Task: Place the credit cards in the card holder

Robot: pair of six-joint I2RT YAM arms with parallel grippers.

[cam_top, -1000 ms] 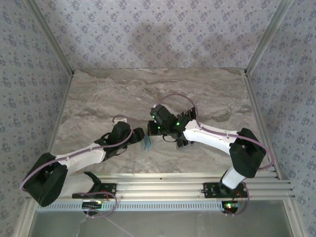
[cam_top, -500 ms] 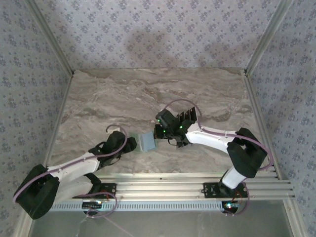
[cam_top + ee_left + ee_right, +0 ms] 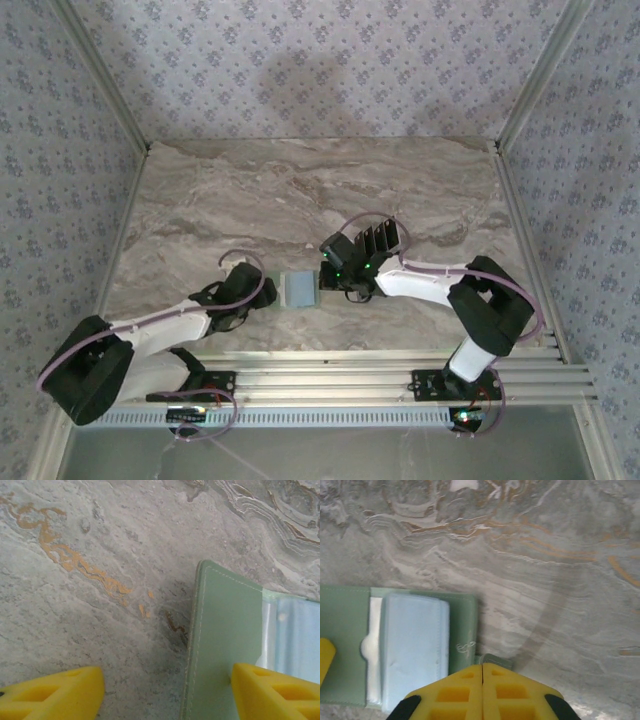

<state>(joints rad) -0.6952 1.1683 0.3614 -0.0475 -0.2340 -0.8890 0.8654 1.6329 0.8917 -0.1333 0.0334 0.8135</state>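
Sage-green flat card holder [image 3: 298, 290] lies on the grey veined marble tabletop [image 3: 300, 190], hemmed in on both sides. The left gripper [image 3: 272, 293] is at its left edge with fingers spread, and the right gripper [image 3: 322, 284] is closed at its right edge. Approach from above or from the far side is free. Far half of the tabletop is open room. Blue-patterned walls [image 3: 320, 70] bound it on three sides, and a ribbed aluminium rail [image 3: 330, 372] runs along the near edge.

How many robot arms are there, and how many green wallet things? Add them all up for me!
Robot arms: 2 (left arm, right arm)
Green card holder: 1
Total: 3
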